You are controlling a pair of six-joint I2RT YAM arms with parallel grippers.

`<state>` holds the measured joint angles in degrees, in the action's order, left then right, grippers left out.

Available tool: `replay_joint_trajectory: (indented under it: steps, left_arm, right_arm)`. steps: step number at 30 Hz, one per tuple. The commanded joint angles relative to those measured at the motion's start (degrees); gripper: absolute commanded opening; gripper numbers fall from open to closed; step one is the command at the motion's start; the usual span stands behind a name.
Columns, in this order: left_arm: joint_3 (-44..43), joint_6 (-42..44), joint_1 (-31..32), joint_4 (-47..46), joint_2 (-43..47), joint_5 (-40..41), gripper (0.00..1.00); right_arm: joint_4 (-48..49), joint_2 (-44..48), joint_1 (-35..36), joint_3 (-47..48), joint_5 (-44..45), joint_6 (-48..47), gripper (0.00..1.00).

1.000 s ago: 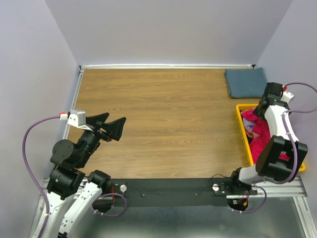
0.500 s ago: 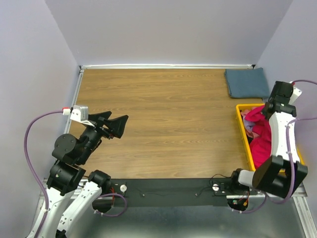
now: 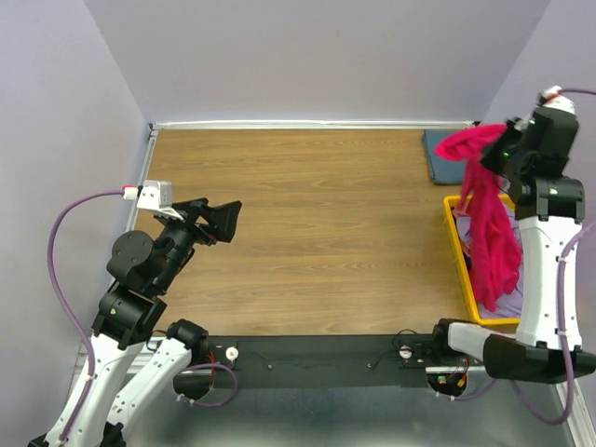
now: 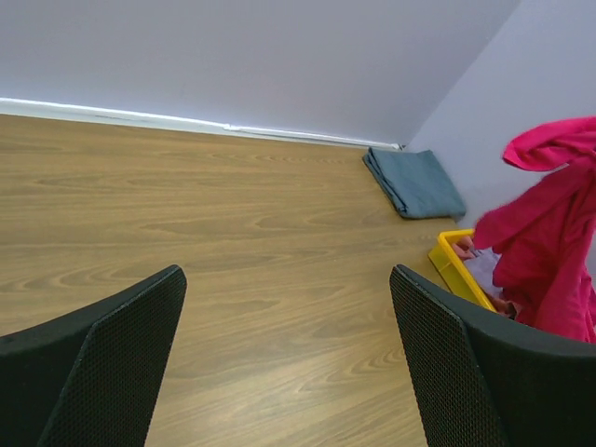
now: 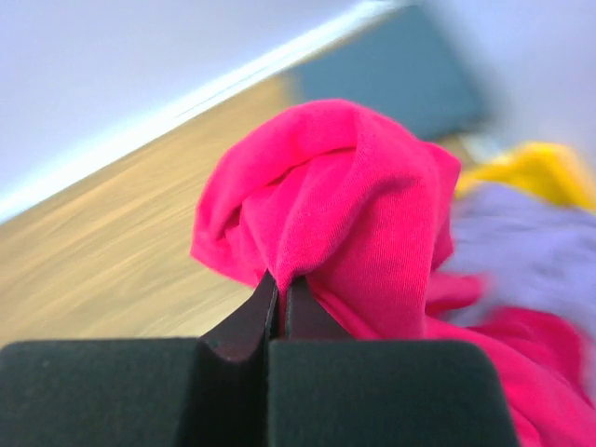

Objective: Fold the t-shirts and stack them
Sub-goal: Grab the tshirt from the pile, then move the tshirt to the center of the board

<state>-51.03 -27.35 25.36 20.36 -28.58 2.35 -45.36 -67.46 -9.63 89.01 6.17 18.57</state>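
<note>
A crimson-pink t-shirt [image 3: 489,214] hangs in the air over the yellow bin [image 3: 455,244] at the table's right edge, its lower end still in the bin. My right gripper [image 3: 494,149] is shut on its top bunch [image 5: 326,205], raised high. A lavender t-shirt [image 5: 517,242] lies in the bin under it. A slate blue-grey t-shirt [image 3: 449,154] lies folded flat at the far right corner [image 4: 414,182]. My left gripper [image 3: 219,225] hovers open over the table's left side, holding nothing, with bare wood between its fingers [image 4: 121,354].
Lavender walls close in the wooden table [image 3: 307,233] at the back and both sides. A white strip [image 3: 307,124] runs along the far edge. The black base rail [image 3: 317,358] crosses the near edge.
My right gripper shut on the crimson-pink t-shirt in the bin and rose, pulling the shirt up out of it. The left arm shifted slightly, jaws still open.
</note>
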Motion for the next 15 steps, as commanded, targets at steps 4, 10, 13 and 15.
replay_joint_trajectory:
  steps: [4,10,13,15]
  left_arm:
    - [-1.8,-0.3,0.3,-1.2,-0.3,4.7,0.99]
    - [-2.5,-1.4,0.2,-0.1,-0.1,6.6,0.99]
    - [-3.2,-1.8,0.2,0.6,0.7,7.8,0.99]
    - [-3.5,-1.9,0.2,0.9,1.3,8.6,0.99]
  right_arm:
    - [6.7,-9.9,25.5,7.4,-10.1,6.7,0.01]
    - [12.9,-22.9,45.7,17.1,-9.4,6.3,0.01]
    - [16.3,-30.1,50.5,24.6,-14.7,6.1,0.01]
    - [16.9,-35.3,52.4,29.7,-17.0,5.6,0.01]
